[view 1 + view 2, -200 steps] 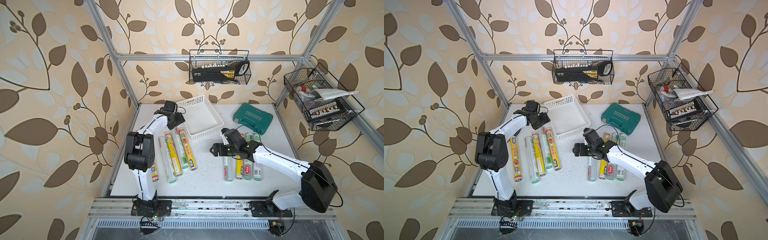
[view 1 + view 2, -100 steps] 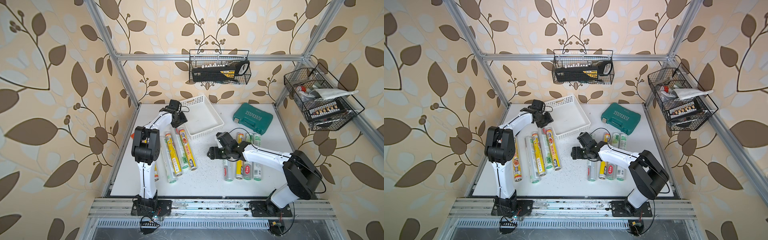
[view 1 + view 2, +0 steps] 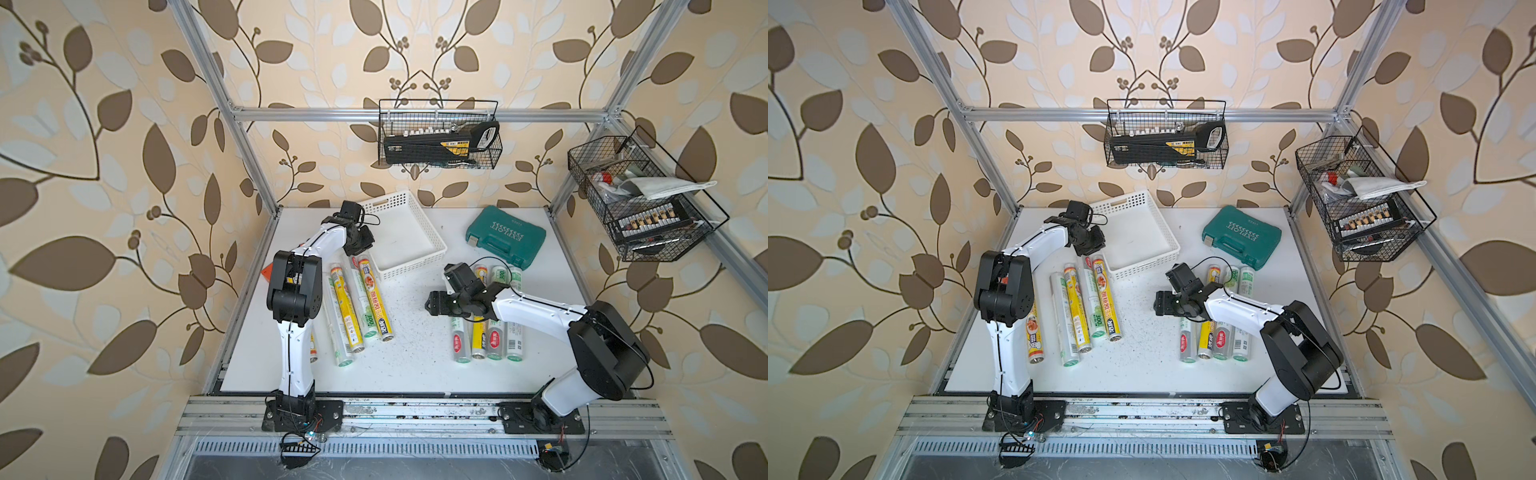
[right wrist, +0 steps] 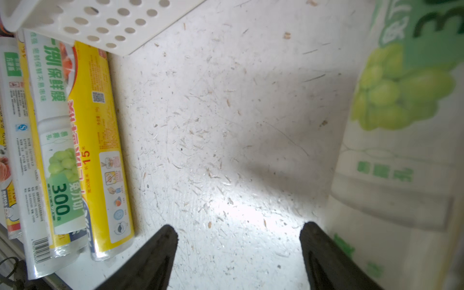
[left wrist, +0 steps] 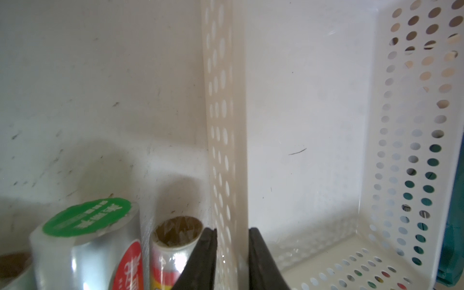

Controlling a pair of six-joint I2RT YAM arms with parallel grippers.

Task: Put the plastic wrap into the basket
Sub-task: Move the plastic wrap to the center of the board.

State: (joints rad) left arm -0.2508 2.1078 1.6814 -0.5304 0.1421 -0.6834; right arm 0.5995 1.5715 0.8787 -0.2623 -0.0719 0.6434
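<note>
Left hand (image 5: 231,241) pinches basket (image 5: 221,113) wall; its arm (image 3: 296,299) half-hides one roll (image 3: 313,353).

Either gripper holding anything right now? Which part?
Left gripper pinches the white perforated plastic basket by its long side wall, one finger inside and one outside. Right gripper is open and empty.

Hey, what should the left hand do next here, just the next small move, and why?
Probably drag the basket a little toward the middle of the table. The left hand looks clamped on its perforated wall, one finger each side; the basket is empty, and the plastic wrap lies in two separate groups.
</note>
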